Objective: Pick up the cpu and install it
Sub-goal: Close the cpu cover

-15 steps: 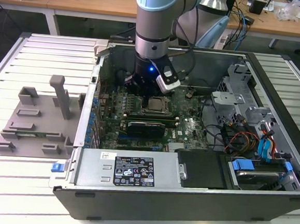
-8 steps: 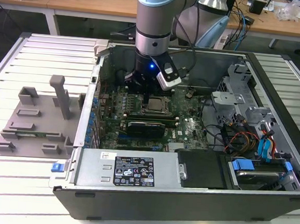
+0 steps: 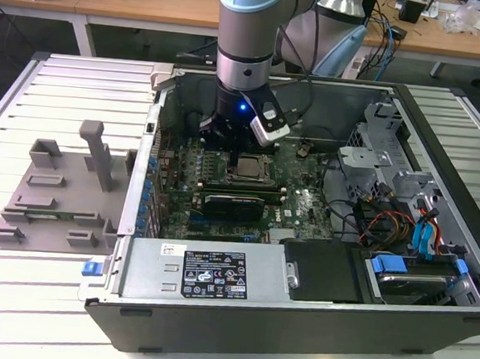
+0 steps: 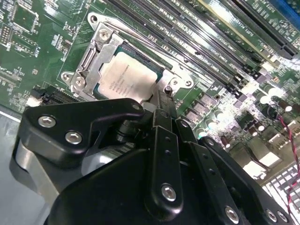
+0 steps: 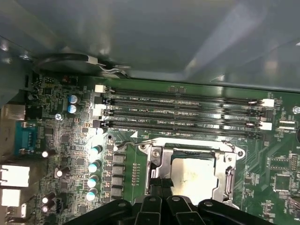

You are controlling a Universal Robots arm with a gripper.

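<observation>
**Sam:** What could go wrong here?

**Mia:** Start at the exterior view's left. The big grey plastic tray with blocks standing up [image 3: 56, 190] sits on the white slatted desk [image 3: 15, 295]. It is well away from the work, so I think it is safe.

**Sam:** And in the middle?

**Mia:** That is the tricky spot. The small flat square cpu with the shiny silver top [image 4: 129, 75] lies flat inside the shiny metal socket frame [image 4: 91, 58] on the green circuit board [image 4: 28, 42]. The black claw [image 4: 159, 101] sits right at one edge of the cpu. If it pushes down too hard or slides sideways, I think it could scratch the silver top. It could also tip the cpu crooked in its seat, or knock the frame.

**Sam:** Is the claw holding the cpu?

**Mia:** No. It looks pinched closed with nothing in it. I cannot tell if its tip really touches the cpu or just hangs over it.

**Sam:** What about the right?

**Mia:** The red and black wires [image 3: 377, 228] lie loose inside the dark grey metal computer box [image 3: 295, 329], apart from the claw. A wide swing that way could catch them, I think.

**Sam:** How does the arm stand?

**Mia:** The silver and pale blue robot arm [image 3: 247, 30] reaches straight down into the open box. Its wrist is upright, and the claw points down at the board, low over the socket.
</observation>
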